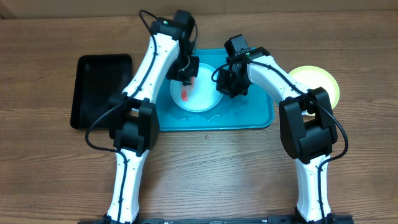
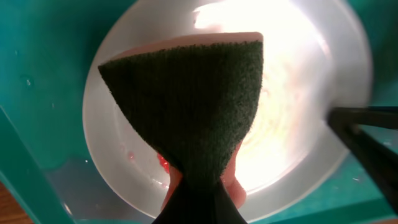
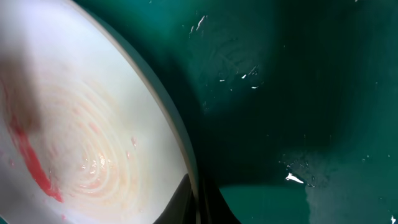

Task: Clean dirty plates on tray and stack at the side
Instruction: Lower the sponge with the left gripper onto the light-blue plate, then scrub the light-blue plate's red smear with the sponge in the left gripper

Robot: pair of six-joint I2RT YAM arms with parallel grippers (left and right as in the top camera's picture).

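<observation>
A white plate (image 1: 198, 98) with a red smear lies on the turquoise tray (image 1: 249, 115). My left gripper (image 1: 186, 78) is shut on a sponge (image 2: 193, 106), dark green on its scouring face and pink behind, held over the plate (image 2: 298, 124). My right gripper (image 1: 229, 84) is shut on the plate's right rim (image 3: 180, 149); one finger lies inside the rim, one outside. Red streaks and pale rings show on the plate in the right wrist view (image 3: 74, 137). A yellow-green-rimmed plate (image 1: 318, 84) lies on the table, right of the tray.
A smaller black tray (image 1: 99, 87) lies on the wooden table left of the turquoise tray. Water drops sit on the turquoise tray floor (image 3: 298, 177). My right gripper's finger shows at the right edge of the left wrist view (image 2: 367, 134).
</observation>
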